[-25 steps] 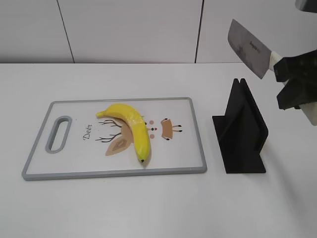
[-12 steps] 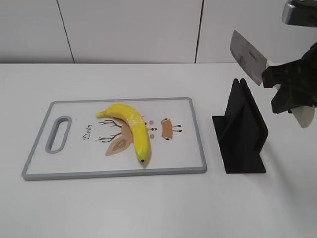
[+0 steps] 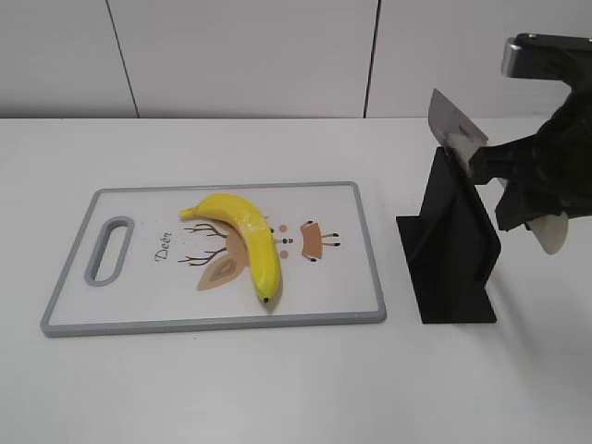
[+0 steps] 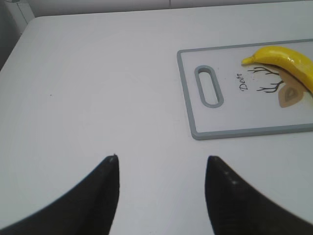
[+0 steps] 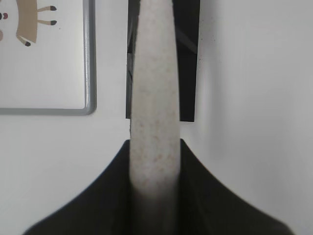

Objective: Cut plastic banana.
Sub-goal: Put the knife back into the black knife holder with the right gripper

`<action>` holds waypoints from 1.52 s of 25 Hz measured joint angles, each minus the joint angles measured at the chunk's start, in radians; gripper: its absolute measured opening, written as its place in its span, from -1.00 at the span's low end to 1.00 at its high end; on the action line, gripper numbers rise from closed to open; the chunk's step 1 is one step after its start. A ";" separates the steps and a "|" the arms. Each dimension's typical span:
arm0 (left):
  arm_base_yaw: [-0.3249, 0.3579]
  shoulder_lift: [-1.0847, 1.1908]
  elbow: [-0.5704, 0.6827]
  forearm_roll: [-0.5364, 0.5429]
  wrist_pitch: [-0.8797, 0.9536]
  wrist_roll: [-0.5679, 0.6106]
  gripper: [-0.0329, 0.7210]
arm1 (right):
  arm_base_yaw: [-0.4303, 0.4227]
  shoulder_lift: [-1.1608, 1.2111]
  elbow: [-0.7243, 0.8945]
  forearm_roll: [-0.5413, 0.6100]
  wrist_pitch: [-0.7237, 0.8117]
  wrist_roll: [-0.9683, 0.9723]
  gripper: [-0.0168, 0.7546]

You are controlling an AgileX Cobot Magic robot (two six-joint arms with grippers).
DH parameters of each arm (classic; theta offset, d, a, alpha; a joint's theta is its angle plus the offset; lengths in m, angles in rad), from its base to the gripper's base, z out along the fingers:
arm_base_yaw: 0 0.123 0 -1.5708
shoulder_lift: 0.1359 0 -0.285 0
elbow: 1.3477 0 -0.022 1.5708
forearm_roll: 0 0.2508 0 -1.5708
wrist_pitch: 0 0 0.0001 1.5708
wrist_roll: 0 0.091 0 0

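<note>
A yellow plastic banana (image 3: 245, 237) lies whole on a white cutting board (image 3: 305, 305) with a grey rim and a deer drawing; it also shows in the left wrist view (image 4: 286, 59). My right gripper (image 3: 518, 185) is shut on the cream handle (image 5: 154, 98) of a cleaver knife (image 3: 453, 125), whose blade sits in the slot at the top of the black knife stand (image 3: 453, 245). My left gripper (image 4: 161, 164) is open and empty above bare table, left of the board (image 4: 195, 132).
The black knife stand rests on the white table to the right of the board. A white panelled wall (image 3: 240, 55) runs behind the table.
My right gripper has moved down and to the left with the knife, bringing the blade from the air above the stand into the stand's slot. The banana and left gripper have not moved.
</note>
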 joint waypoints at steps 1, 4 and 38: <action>0.000 0.000 0.000 0.000 0.000 0.000 0.47 | 0.000 0.009 0.000 0.000 -0.001 0.000 -0.52; 0.000 0.000 0.000 0.000 0.000 0.000 0.47 | 0.000 0.035 0.000 0.001 0.002 0.000 -0.52; 0.000 0.000 0.000 0.001 0.000 0.000 0.44 | -0.001 -0.156 0.000 0.165 0.063 -0.203 0.64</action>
